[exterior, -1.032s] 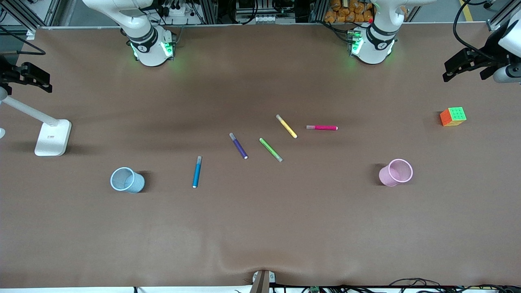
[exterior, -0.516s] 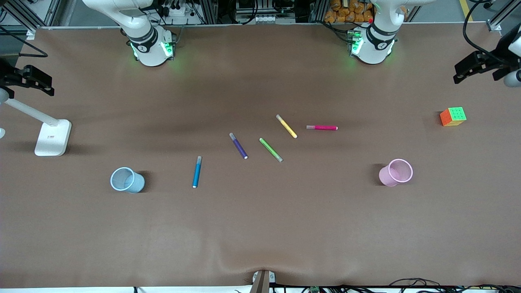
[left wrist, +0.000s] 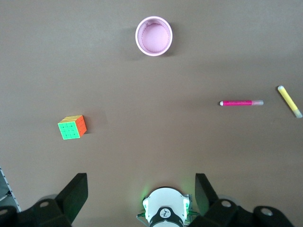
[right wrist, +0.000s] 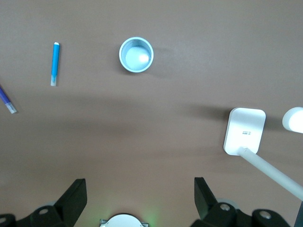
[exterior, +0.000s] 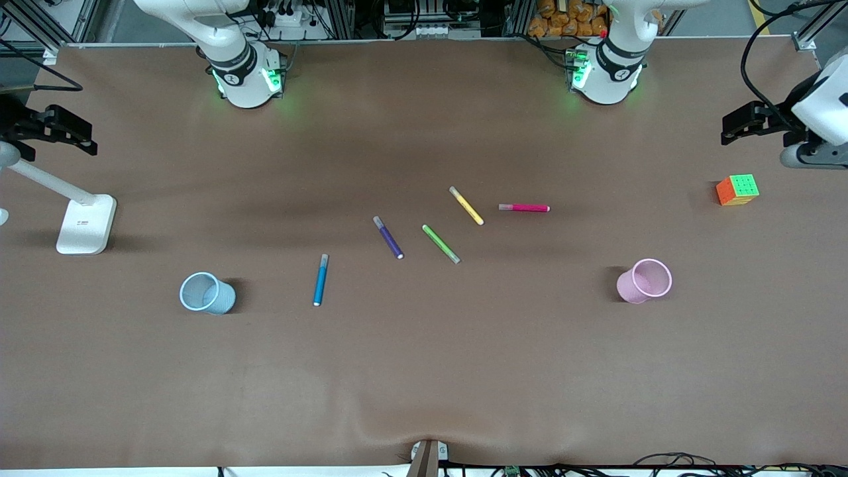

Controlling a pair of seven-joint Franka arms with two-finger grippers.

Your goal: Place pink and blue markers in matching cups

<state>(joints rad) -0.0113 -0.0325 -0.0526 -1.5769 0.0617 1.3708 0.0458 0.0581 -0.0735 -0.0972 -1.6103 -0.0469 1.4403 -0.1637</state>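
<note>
Pink marker (exterior: 524, 208), blue marker (exterior: 320, 280), 2 cups (exterior: 207, 293), 5 pens total.

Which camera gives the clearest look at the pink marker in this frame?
The left wrist view: the pink marker lies whole and unobstructed there, its pale cap end distinct, beside the yellow marker. The front view also shows it whole but smaller, among the other pens. The right wrist view does not show it.
</note>
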